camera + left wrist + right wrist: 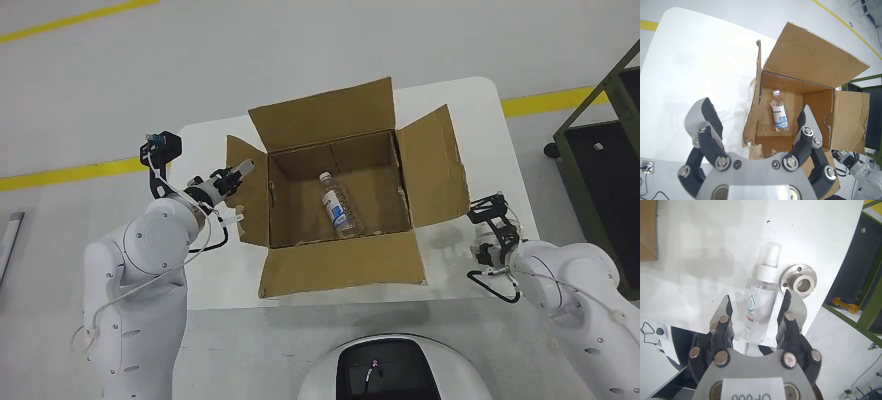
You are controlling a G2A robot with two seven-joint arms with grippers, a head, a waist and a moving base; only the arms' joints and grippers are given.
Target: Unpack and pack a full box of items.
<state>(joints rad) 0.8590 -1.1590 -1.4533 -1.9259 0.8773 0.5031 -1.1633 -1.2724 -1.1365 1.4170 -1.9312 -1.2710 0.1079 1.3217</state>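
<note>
The open cardboard box (340,262) stands in the middle of the white table (215,270), all flaps folded out. A clear plastic bottle (341,205) with a white cap and blue label lies on the box floor (779,113). My left gripper (235,180) hovers open just outside the box's left flap (758,117), holding nothing. My right gripper (490,215) is over the table to the right of the box. It is open (758,305) and straddles a clear spray bottle (761,306) lying on the table, without closing on it.
A metal flange (798,281) lies on the table beside the spray bottle. A green metal rack (600,150) stands right of the table, with a yellow-handled tool (846,307) on its shelf. Bare table lies left of the box.
</note>
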